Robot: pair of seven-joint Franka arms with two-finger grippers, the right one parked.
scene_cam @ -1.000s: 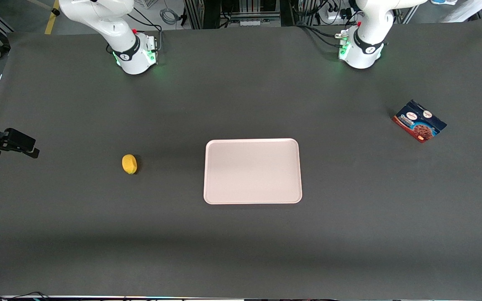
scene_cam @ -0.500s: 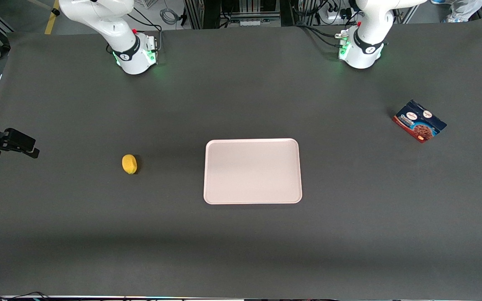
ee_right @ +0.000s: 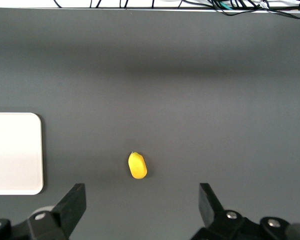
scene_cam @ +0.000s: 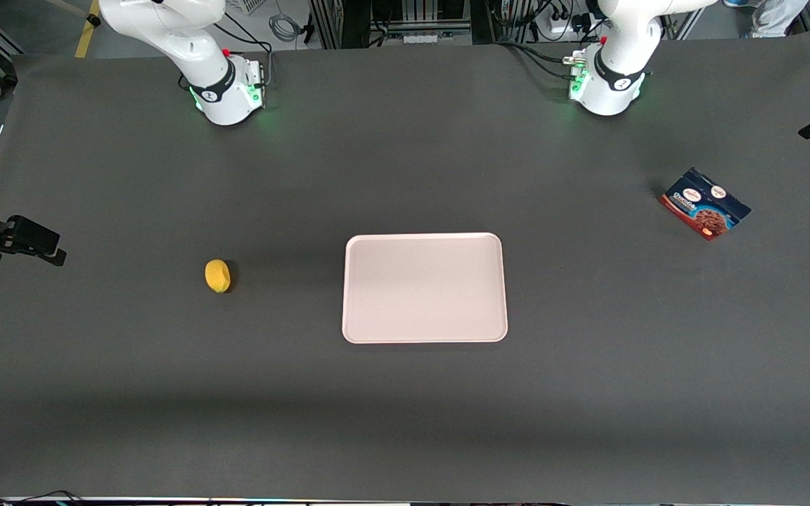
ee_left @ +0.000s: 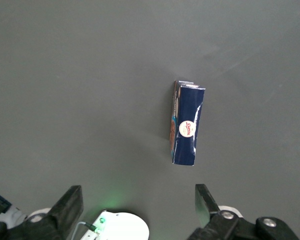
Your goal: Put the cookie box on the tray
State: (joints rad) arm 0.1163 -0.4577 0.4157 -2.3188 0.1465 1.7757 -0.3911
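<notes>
- Black fingers of the gripper are standing spread wide apart with nothing between them; the gripper is hovering high above the table, with the cookie box lying in its wrist view.
- In the front view the gripper is showing only at the frame edge, toward the working arm's end, farther from the camera than the cookie box.
- The cookie box is resting on the table, well apart from the tray and not yet gripped.
- Handling, as a judgement: the carton is probably light and fairly stiff but crushable; its printed faces are likely smooth. Closing the fingers across the two broad faces, near mid-length, is looking most secure.
- The box is showing a narrow navy side to the wrist camera, so it seems to be leaning or standing on edge.
- Open table is surrounding the box, and the path to the tray is running unobstructed; the low rim is calling for a lift over it.
- A yellow lump is lying toward the parked arm's end, well apart from the route.
</notes>
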